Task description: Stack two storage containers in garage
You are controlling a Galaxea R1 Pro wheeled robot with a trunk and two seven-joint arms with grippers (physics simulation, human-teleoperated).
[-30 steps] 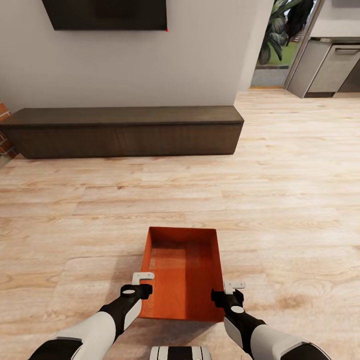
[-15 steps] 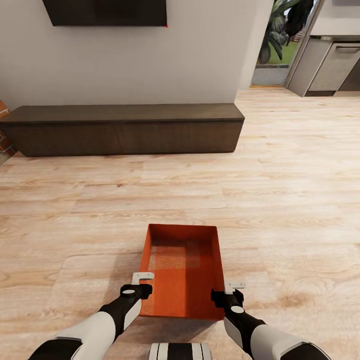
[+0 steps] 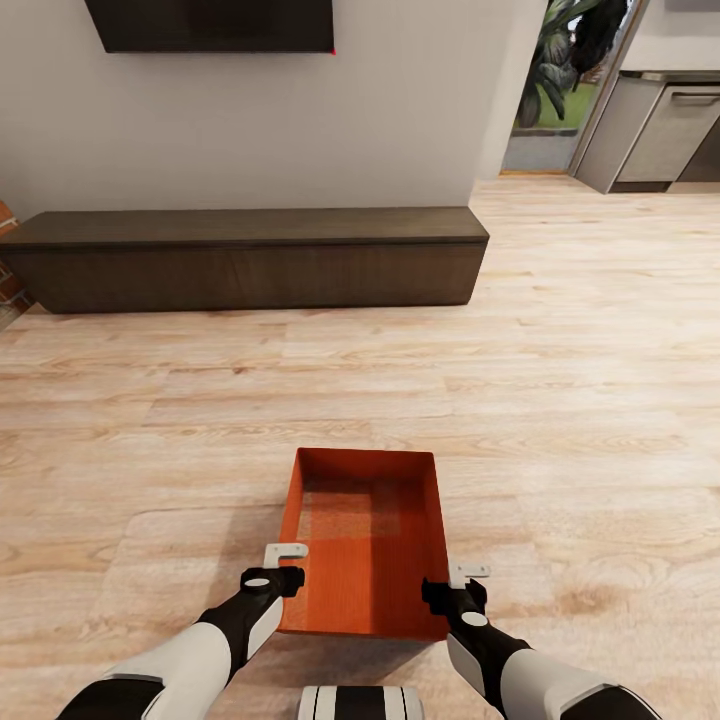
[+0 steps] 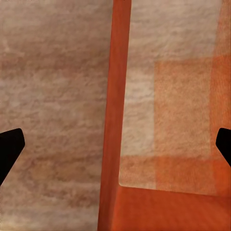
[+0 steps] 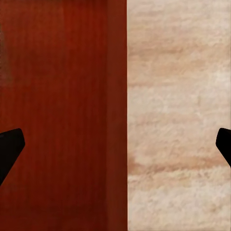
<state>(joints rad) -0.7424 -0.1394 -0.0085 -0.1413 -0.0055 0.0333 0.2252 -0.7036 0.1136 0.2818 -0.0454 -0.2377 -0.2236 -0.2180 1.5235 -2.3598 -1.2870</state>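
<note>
- Since the earlier frames, little change is recorded: the storage container [image 3: 365, 540] and both arms are found where they were half a second ago; over the full second, a slight shift of the whole view is noted.
- Storage container: orange-red, open-topped, set on the light wood-plank floor [image 3: 560, 400] just ahead of the robot. Its long axis is directed away from the robot, toward the long dark bench [image 3: 245, 258] at the wall; well apart from that bench.
- Left pincer [image 3: 284, 562]: fingers spread wide, placed astride the container's left long wall [image 4: 115, 115], seen edge-on between the dark fingertips [image 4: 8, 149]. No clamping is seen.
- Right pincer [image 3: 462, 585]: likewise spread wide, astride the right long wall [image 5: 118, 115]; nothing is clamped.
</note>
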